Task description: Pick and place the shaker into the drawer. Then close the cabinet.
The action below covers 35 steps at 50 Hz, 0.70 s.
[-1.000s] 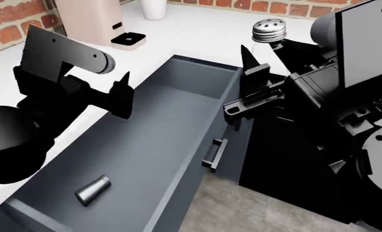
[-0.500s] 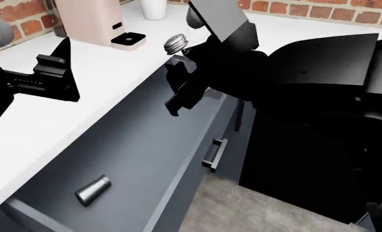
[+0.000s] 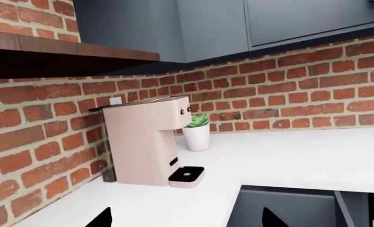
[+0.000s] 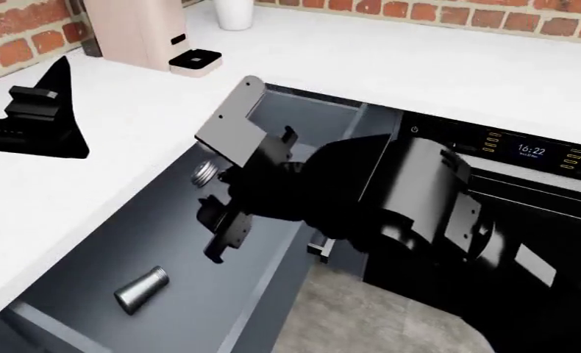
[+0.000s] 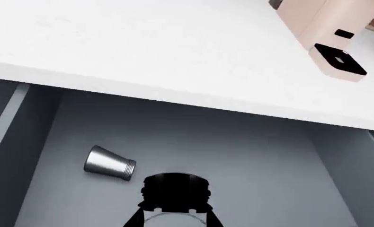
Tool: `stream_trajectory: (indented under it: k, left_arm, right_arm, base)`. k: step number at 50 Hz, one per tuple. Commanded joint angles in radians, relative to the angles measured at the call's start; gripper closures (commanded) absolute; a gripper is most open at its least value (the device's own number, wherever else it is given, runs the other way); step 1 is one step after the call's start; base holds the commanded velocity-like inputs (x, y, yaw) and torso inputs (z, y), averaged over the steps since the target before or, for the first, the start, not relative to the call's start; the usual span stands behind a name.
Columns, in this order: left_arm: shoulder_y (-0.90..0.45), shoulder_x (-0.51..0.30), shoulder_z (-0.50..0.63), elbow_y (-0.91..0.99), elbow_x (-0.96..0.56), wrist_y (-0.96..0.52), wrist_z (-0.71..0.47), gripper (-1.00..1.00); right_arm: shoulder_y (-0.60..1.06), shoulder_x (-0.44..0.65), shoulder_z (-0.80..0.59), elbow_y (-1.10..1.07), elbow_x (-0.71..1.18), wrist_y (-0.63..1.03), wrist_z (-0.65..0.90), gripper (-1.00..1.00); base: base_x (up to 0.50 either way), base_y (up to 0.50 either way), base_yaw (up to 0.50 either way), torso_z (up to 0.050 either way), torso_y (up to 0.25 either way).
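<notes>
1. Inside the open drawer (image 4: 173, 250), my right gripper (image 4: 217, 193) is down low with the shaker (image 4: 206, 173) clamped between its fingers; the metal cap shows at the gripper's far-left side in the head view.
2. In the right wrist view the shaker (image 5: 173, 189) is a dark shape pinched at the finger tips, over the smooth grey drawer floor (image 5: 237, 156).
3. A second metal cup-shaped piece (image 4: 140, 288) lies on its side on the drawer floor, nearer to me than the held shaker and apart from it.
4. My left gripper (image 4: 45, 110) hangs over the white countertop (image 4: 389, 59) left of the drawer. Its two finger tips stand wide apart in the left wrist view, holding nothing.
5. The pink coffee machine (image 3: 150, 139) stands at the far left against the brick wall, a small potted plant (image 3: 196, 132) just beside it.
6. The black appliance with a lit clock (image 4: 531, 151) sits right of the drawer.
7. The drawer front with its silver-grey bar handle (image 4: 317, 246) is pulled out, mostly hidden by my right arm.
</notes>
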Motion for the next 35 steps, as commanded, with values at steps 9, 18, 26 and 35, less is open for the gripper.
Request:
stream_trajectory:
  k: [9, 18, 26, 35]
  left_arm:
    - [0.098, -0.031, -0.024, 0.022, 0.017, 0.056, 0.011, -1.0]
    - [0.123, -0.033, -0.03, 0.026, 0.024, 0.07, 0.018, -1.0]
    - [0.149, -0.042, -0.039, 0.03, 0.026, 0.085, 0.019, -1.0]
    - [0.139, -0.032, -0.034, 0.027, 0.029, 0.074, 0.018, -1.0]
  right_arm:
    - [-0.083, -0.051, -0.14, -0.04, -0.037, -0.009, -0.019, 1.0]
    - [-0.109, -0.066, -0.187, -0.059, -0.032, 0.004, -0.013, 1.0]
    - [-0.124, -0.077, -0.186, -0.054, -0.029, -0.002, 0.006, 1.0]
    - [-0.076, -0.084, -0.103, 0.019, -0.024, -0.005, 0.055, -1.0]
  base:
    - [0.0, 0.0, 0.0, 0.0, 0.0]
    - [0.0, 0.0, 0.0, 0.0, 0.0]
    - [0.0, 0.0, 0.0, 0.0, 0.0]
    - [0.0, 0.0, 0.0, 0.0, 0.0]
